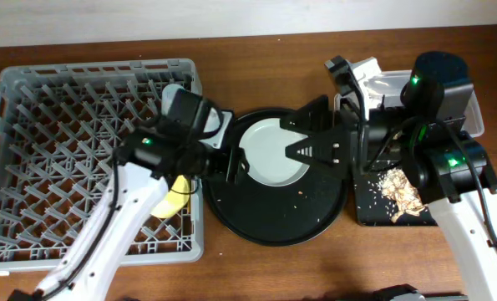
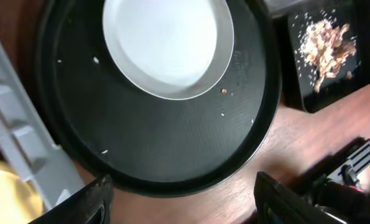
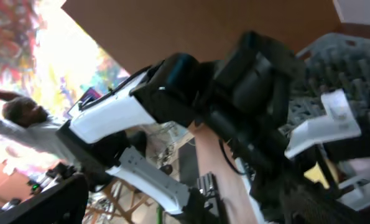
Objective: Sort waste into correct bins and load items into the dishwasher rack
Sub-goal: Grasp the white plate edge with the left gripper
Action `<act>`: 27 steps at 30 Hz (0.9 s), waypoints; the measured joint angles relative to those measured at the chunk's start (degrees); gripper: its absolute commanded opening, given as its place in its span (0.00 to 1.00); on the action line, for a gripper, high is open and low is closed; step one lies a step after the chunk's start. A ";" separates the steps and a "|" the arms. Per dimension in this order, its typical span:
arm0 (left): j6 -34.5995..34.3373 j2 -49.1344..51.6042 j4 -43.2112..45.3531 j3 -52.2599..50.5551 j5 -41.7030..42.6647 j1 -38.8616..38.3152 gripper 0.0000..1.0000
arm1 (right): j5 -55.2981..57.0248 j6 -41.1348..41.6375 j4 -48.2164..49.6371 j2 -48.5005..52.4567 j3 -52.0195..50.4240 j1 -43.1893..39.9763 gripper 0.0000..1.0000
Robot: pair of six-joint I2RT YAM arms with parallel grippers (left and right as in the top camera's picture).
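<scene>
- Dishwasher rack point(image 1: 56, 142), grey with upright pegs: fills the left side of the wooden table point(image 1: 256, 267).
- Yellow bowl point(image 1: 174, 202): lies inside the rack against its right wall, partly under the left arm point(image 1: 123, 226).
- Left gripper point(image 2: 183, 186): hovers at the left rim of the round black tray point(image 1: 273, 221), fingers spread wide, pinching nothing.
- Round black tray: sits mid-table, just right of the rack, and carries a few pale crumbs point(image 1: 302, 194).
- Pale grey-green plate point(image 1: 269, 155): rests flat on the upper half of that tray.
- Right gripper point(image 1: 291, 136): hangs over the plate's right edge with jaws spread and nothing between them; it is well clear of the plate.
- Shallow black tray point(image 1: 369, 209): sits just right of the round tray and holds a heap of brownish food scraps point(image 1: 403, 194).
- Clear tub point(image 1: 475, 117): stands behind the shallow tray at far right, largely hidden by the right arm point(image 1: 448, 159); contents look pale but are hard to make out.
</scene>
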 measured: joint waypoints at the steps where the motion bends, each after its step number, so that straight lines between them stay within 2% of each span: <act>1: -0.02 0.68 0.39 0.00 -0.31 -0.79 0.71 | 0.85 1.36 2.27 0.04 -0.09 -0.87 0.99; 3: -0.02 1.27 2.91 0.00 -0.59 -4.04 0.75 | 2.34 5.95 4.87 0.11 -0.11 -11.63 0.99; 4: -0.02 1.29 3.93 0.00 -1.11 -5.38 0.82 | 2.21 6.67 4.81 0.15 -0.11 -15.91 0.99; 5: -0.24 1.29 5.35 0.00 -2.38 -6.71 0.99 | 1.90 7.32 4.72 0.22 -0.11 -24.17 0.99; 7: -0.66 1.70 9.09 -0.07 -4.72 -9.55 0.99 | -0.37 7.85 4.74 0.48 -0.11 -39.21 0.99; 11: -0.83 4.17 14.12 -0.09 -5.95 -11.61 0.81 | -2.19 7.96 4.74 0.55 -0.11 -51.82 0.99; 14: -2.34 10.88 15.23 -0.09 -10.47 -11.74 0.77 | -2.23 7.96 4.76 0.55 -0.11 -52.89 0.99; 16: -2.93 14.53 18.82 -0.07 -15.80 -11.78 0.64 | -2.40 7.96 4.74 0.55 -0.11 -52.89 0.99; 18: -4.87 16.83 19.47 -0.09 -20.28 -11.78 0.64 | -2.43 7.93 4.74 0.55 -0.11 -52.89 0.99; 20: -6.71 18.49 22.01 -0.09 -19.17 -12.37 0.63 | -2.51 7.96 4.72 0.55 -0.11 -52.89 0.98; 21: -7.30 19.89 24.37 -0.09 -18.12 -13.62 0.53 | -2.62 7.93 4.76 0.55 -0.11 -52.89 0.99; 22: -7.54 21.05 26.43 -0.11 -17.49 -15.23 0.47 | -2.64 7.96 4.76 0.55 -0.11 -52.89 0.99; 24: -7.96 23.17 32.39 -0.11 -17.59 -19.21 0.47 | -2.69 7.96 4.72 0.55 -0.15 -52.89 0.99; 27: -7.91 28.06 40.92 -0.04 -22.40 -23.82 0.48 | -2.86 7.98 4.72 0.55 -0.28 -52.87 0.99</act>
